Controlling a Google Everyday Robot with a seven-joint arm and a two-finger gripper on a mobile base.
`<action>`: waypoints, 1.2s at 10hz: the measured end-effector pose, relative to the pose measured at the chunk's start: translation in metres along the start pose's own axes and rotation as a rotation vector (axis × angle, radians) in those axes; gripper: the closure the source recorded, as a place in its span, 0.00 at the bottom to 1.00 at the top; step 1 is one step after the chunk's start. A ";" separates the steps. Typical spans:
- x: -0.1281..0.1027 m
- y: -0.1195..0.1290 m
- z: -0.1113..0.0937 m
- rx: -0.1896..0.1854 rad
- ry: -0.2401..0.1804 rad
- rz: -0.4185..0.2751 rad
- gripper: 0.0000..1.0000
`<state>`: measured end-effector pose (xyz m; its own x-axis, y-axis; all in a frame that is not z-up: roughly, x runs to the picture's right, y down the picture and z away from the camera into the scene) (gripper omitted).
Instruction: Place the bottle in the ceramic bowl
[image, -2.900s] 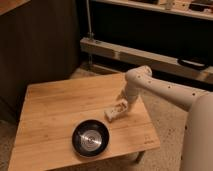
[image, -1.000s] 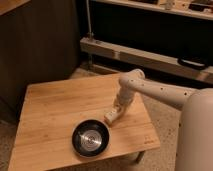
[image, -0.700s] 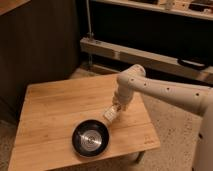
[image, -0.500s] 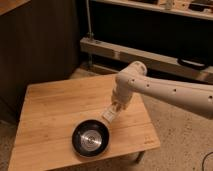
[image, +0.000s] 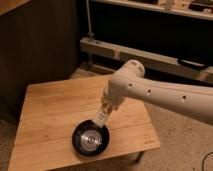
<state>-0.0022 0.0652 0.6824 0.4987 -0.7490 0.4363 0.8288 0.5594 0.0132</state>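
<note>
A round glossy black ceramic bowl (image: 90, 139) with a silvery centre sits near the front edge of the wooden table (image: 50, 110). The small whitish bottle (image: 100, 117) hangs tilted just above the bowl's far right rim, its lower end over the rim. My gripper (image: 105, 108) is shut on the bottle's upper end, at the tip of the white arm (image: 155, 95) that reaches in from the right.
The table's front edge lies close to the bowl. A dark wooden cabinet (image: 35, 45) stands behind the table on the left. A metal shelf rail (image: 135, 55) runs along the back, with speckled floor to the right.
The arm has swung left and forward, carrying the bottle off the table's right part to just over the bowl's rim. The bowl has stayed put.
</note>
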 end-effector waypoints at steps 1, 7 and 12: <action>-0.022 -0.007 0.010 0.025 -0.019 -0.051 1.00; -0.097 -0.018 0.060 0.052 -0.067 -0.240 1.00; -0.067 -0.014 0.105 0.014 -0.052 -0.227 0.61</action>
<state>-0.0733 0.1446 0.7474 0.2859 -0.8368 0.4669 0.9144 0.3840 0.1282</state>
